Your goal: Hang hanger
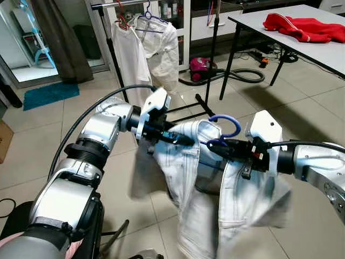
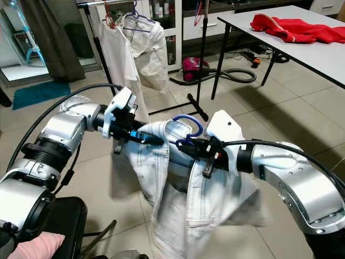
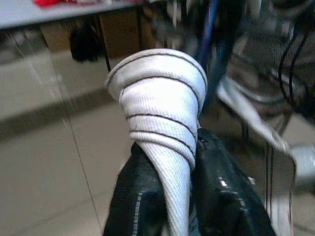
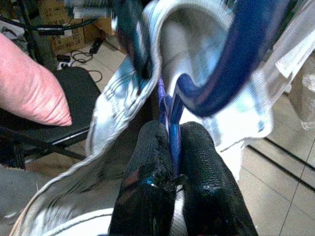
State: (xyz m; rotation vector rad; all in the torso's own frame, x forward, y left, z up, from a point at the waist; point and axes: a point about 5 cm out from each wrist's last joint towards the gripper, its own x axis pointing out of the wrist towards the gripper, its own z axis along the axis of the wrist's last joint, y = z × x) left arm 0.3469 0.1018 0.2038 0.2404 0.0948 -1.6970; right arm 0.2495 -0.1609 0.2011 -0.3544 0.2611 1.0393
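1. The hanger (image 1: 225, 129) is a thin blue one with a curved hook, and it sits near the middle of the head views, held up between the two arms with a pale denim jacket draped over it.
2. My guess is the hanger itself is light and stiff, but the jacket makes the load heavy and floppy; the soft denim will swing and could slide along the bar if it tips.
3. The best hold looks to be the neck just under the hook, which leaves the hook free to go over a rail.
4. The right gripper (image 4: 170, 162) has its fingers pressed together on that blue neck (the wrist view shows the blue stem pinched between the two black pads).
5. The left gripper (image 3: 179, 172) is clamped on a bunched fold of the jacket, the stitched edge rolled into a cone above its fingers.
6. The jacket is washed-out light blue, nearly white, with dark seam lines, and hangs down toward the bottom of the frame.
7. The clothes rack (image 1: 110, 5) stands at the upper left of the frame, well apart from the hanger, with white shirts (image 1: 145, 48) already on it.
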